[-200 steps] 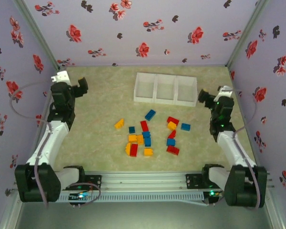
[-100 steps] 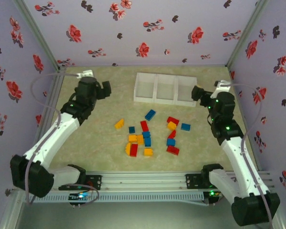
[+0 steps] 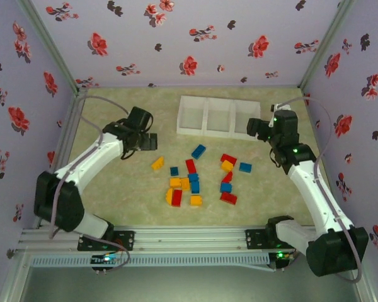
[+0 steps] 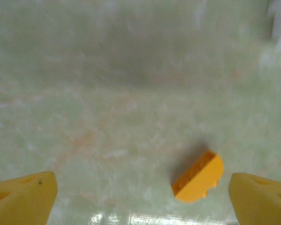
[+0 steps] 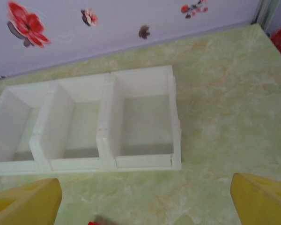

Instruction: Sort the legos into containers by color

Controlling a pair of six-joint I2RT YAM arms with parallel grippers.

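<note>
My left fingers [image 4: 23,199] and right fingers [image 5: 25,201] stand wide, empty. The orange brick [image 4: 198,176] sits off-centre near one left finger; lowering now could shove it aside.

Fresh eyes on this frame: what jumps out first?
A scatter of red, blue and orange-yellow legos in mid-table, with the white three-compartment tray behind it, every compartment empty. The left gripper hangs open near a lone orange brick at the pile's left; the right gripper is open by the tray's right end.

White arms [image 3: 88,160], black joints [image 3: 57,201] (yellow pincer fingers [image 4: 23,197]).
</note>
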